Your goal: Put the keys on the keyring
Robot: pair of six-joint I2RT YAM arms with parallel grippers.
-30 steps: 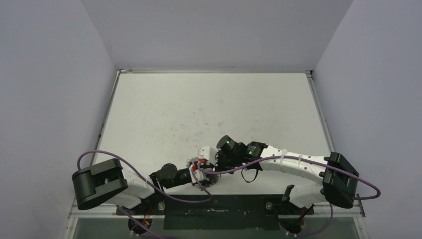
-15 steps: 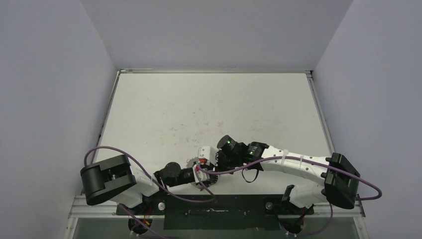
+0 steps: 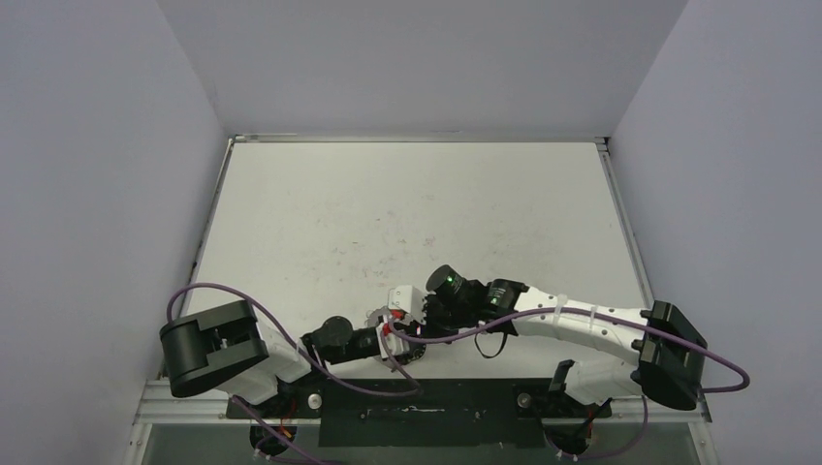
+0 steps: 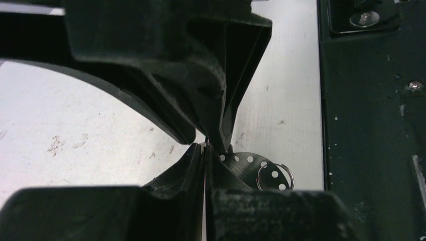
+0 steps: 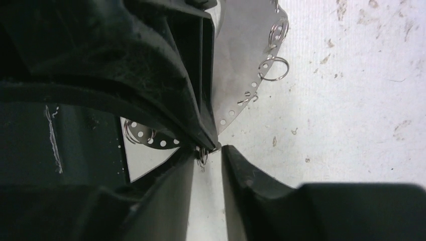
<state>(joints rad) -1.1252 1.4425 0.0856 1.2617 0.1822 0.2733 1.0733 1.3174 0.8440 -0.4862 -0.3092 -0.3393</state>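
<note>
Left gripper (image 4: 206,150) pinched shut, on what I cannot tell; right gripper (image 5: 208,160) cracked open, gripping nothing, beside the keyring (image 5: 236,60).

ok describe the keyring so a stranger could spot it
Against the white table, look just beyond the right end effector in its wrist view. The keyring is one of the tiny wire rings on the thin silvery sheet curving away there; unlike the rings, the sheet is flat with holes along its edge.
</note>
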